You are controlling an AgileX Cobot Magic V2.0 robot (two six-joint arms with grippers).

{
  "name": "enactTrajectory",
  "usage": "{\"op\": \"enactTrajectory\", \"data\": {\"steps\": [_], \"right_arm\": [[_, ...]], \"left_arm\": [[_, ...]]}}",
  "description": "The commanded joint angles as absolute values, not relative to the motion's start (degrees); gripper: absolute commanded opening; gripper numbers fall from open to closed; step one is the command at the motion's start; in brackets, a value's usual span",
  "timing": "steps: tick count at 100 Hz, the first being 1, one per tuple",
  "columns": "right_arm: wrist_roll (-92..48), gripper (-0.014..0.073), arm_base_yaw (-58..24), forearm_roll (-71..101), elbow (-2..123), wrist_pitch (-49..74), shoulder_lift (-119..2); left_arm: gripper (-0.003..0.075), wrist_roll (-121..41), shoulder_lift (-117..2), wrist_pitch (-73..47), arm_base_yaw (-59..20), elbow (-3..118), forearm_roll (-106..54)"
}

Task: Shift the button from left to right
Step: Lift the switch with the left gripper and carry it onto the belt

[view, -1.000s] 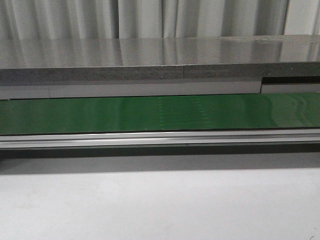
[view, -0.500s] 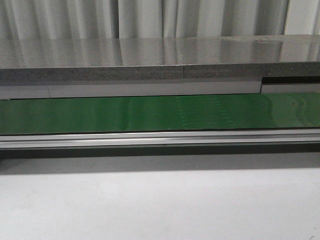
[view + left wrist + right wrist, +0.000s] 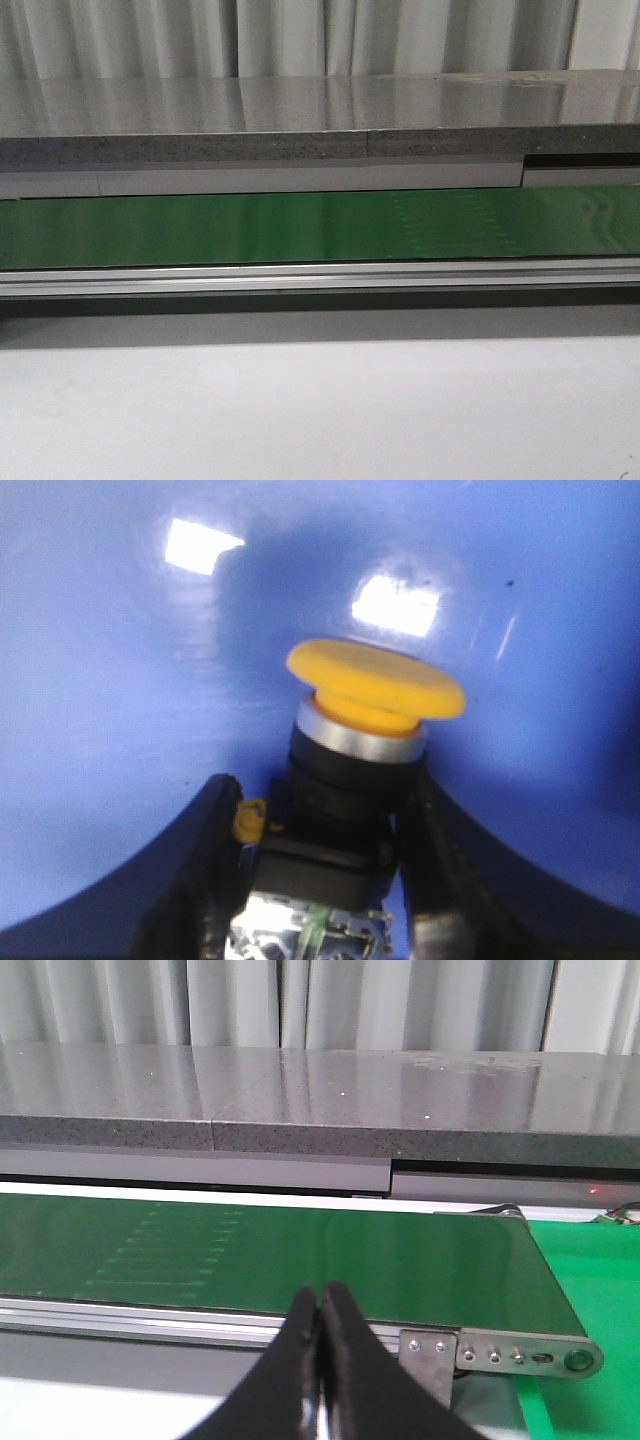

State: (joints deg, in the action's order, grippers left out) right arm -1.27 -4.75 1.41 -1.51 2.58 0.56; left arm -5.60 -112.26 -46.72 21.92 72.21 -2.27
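The button (image 3: 375,685) has a round yellow-orange cap, a silver ring and a black boxy body with a green mark at its base. It shows only in the left wrist view, over a glossy blue surface (image 3: 120,680). My left gripper (image 3: 322,785) has its black fingers pressed against both sides of the button's black body. My right gripper (image 3: 321,1295) is shut and empty, in front of the green conveyor belt (image 3: 300,1250). Neither gripper nor the button shows in the front view.
The green belt (image 3: 250,228) runs across the front view behind a metal rail (image 3: 300,278). A grey shelf (image 3: 300,110) and curtains lie behind it. A white tabletop (image 3: 300,410) is in front. The belt's end bracket (image 3: 520,1352) and a green mat (image 3: 600,1280) show in the right wrist view.
The faint printed pattern on the green belt has slid to the right. Nothing else in the front view has moved.
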Motion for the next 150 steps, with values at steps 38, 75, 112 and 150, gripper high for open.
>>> {"op": "enactTrajectory", "data": {"steps": [38, 75, 112, 150], "right_arm": [[-1.3, -0.0068, -4.9, 1.1, -0.6, -2.3, 1.6], [-1.3, -0.0068, -4.9, 1.1, -0.6, -2.3, 1.6], [-1.3, -0.0068, -4.9, 1.1, -0.6, -2.3, 1.6], [-1.3, -0.0068, -4.9, 1.1, -0.6, -2.3, 1.6]], "left_arm": [[0.0027, -5.6, -98.2, -51.4, 19.1, 79.0, -4.2], [0.003, -5.9, -98.4, -53.0, 10.3, 79.0, -3.5], [0.0052, -5.9, -102.5, -52.8, 8.9, 78.8, -3.6], [0.0694, -5.9, -102.8, -53.4, 8.9, 78.8, -5.4]]}}
